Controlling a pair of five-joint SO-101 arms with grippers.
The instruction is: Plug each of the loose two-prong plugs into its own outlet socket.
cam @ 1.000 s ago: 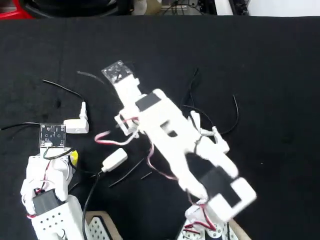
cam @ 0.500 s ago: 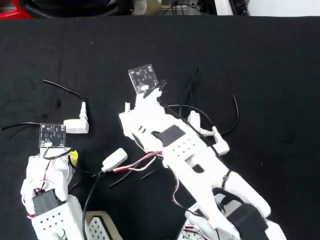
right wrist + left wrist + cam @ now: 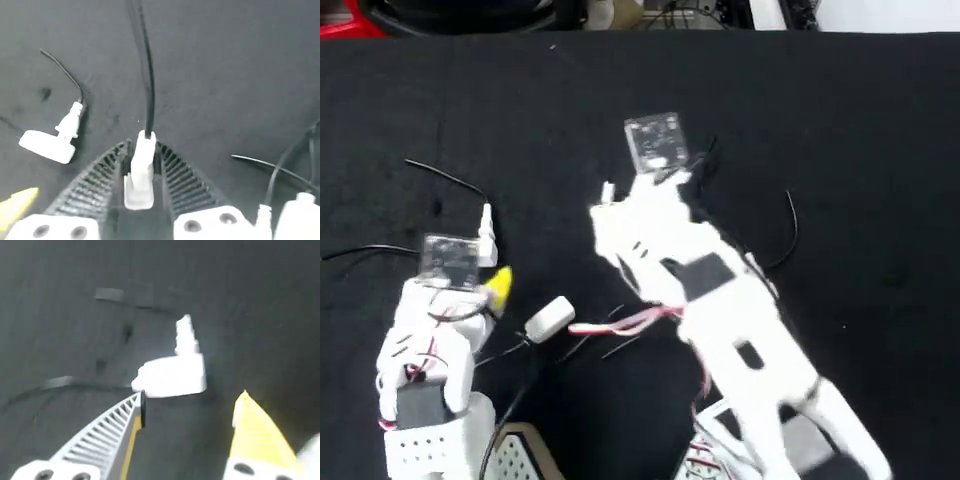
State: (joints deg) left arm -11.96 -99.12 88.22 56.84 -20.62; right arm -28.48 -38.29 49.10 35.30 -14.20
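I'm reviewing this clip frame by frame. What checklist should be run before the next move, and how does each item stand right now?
1. Right pincer grips a plug: ok. It is shut on the held plug, with the black cord running out ahead.
2. Left pincer ready to grasp: ok, wide open.
3. Angled plug lined up with the left pincer: not ok. It lies just beyond the fingertips, nearer the grey finger.
4. Prongs of the held plug straight: cannot tell.
5. Socket for the held plug located: cannot tell.
6. Loose plug clear of both arms: ok.
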